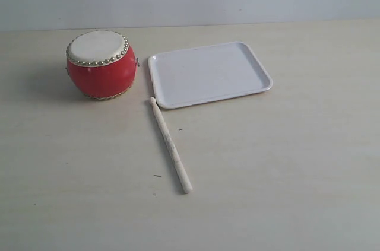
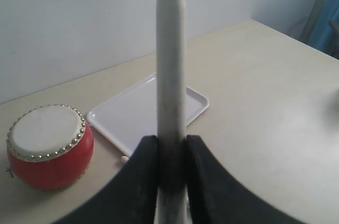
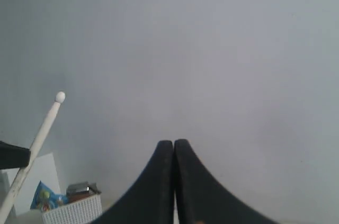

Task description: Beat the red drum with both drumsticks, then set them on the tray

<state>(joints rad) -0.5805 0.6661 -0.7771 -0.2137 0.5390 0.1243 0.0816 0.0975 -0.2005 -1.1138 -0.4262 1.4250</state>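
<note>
left gripper [image 2: 171, 140] is clamped on one drumstick [image 2: 170, 65], its dark fingers [image 2: 144, 171] pressing the shaft from both sides. the stick's long axis runs across the gripper's own line, with the small rounded tip at the end away from the fingers. the second drumstick [image 1: 170, 144] lies flat on the table [image 1: 285, 162], its long axis slanting from far left to near right. its far end is just beside the near left corner of the tray [image 1: 208, 73]. the red drum [image 1: 101, 67] stands upright, skin up, just left of the tray. right gripper [image 3: 174, 147] has its jaws pressed together on nothing and faces a plain wall [image 3: 212, 49].
</note>
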